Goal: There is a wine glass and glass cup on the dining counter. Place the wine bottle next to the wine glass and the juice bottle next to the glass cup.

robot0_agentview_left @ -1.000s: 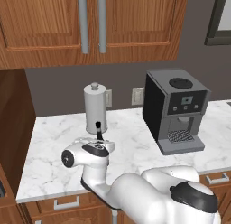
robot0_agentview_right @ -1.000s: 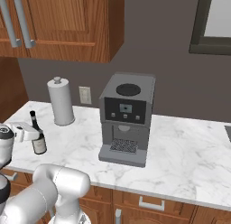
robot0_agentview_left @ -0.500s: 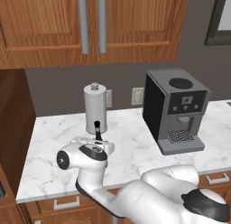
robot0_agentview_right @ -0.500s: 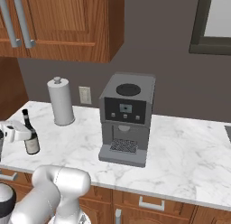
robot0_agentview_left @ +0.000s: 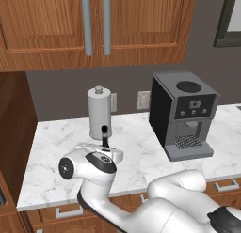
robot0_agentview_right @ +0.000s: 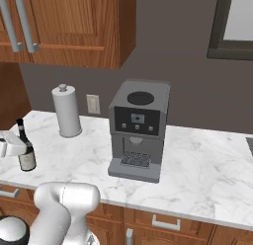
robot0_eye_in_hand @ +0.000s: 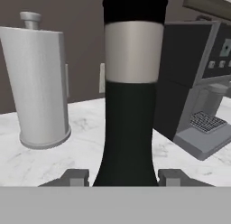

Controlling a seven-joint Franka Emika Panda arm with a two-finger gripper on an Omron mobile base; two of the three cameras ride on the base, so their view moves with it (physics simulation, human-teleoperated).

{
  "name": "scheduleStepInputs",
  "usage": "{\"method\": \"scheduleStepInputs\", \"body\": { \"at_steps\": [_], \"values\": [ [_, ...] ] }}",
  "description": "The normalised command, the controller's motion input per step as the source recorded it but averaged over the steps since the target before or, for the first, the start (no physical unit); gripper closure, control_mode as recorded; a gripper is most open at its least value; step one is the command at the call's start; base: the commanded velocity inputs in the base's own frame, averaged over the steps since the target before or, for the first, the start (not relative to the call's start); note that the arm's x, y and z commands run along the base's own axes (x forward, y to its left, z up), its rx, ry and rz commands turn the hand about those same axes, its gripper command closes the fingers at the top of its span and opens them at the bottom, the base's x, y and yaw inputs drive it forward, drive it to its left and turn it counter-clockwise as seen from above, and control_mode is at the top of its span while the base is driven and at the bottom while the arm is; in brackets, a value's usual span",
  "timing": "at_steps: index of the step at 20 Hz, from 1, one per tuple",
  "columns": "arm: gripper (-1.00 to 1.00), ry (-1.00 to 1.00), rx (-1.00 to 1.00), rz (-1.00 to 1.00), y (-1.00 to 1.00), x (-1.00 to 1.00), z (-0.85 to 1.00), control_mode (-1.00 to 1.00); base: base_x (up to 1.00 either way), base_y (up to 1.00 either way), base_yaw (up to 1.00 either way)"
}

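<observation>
From where I stand, the gripper (robot0_eye_in_hand: 122,177) has its two dark finger tips (robot0_eye_in_hand: 76,176) spread about as wide as the wine bottle (robot0_eye_in_hand: 128,96) is thick, one on each side of the bottle's shoulder, holding it. Seen along the hand, the black bottle fills the middle, its pale label band high up. From the right side, the wine bottle (robot0_agentview_right: 24,146) is held upright just above the white marble worktop (robot0_agentview_right: 197,165) near its left end, with the white hand (robot0_agentview_right: 10,143) just beside it at shoulder height. From the left side, only the slim neck and cap of the bottle (robot0_agentview_left: 104,135) rise above the arm's white wrist (robot0_agentview_left: 92,161), in front of the paper towel roll (robot0_agentview_left: 99,113). Counting things: one wine bottle, one paper towel roll (robot0_agentview_right: 66,110) on its holder toward the back wall, one grey coffee machine (robot0_agentview_right: 138,129) to the right of the roll and well apart from the bottle, and two wall outlets (robot0_agentview_right: 93,104) between roll and machine. Wooden cabinets (robot0_agentview_left: 94,27) with two grey handles hang above the worktop.
</observation>
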Motion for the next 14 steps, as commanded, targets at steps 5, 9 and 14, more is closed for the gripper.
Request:
{"method": "scheduleStepInputs", "body": {
  "at_steps": [5,9,14],
  "values": [
    [1.0,0.0,0.02,0.0,-0.16,-0.38,0.29,-1.0,0.0,0.0,0.0],
    [1.0,0.0,0.02,0.0,-0.23,-0.31,0.34,-1.0,0.0,0.0,0.0],
    [1.0,0.0,0.0,0.0,-0.2,-0.23,0.36,-1.0,0.0,0.0,0.0]
  ]
}}
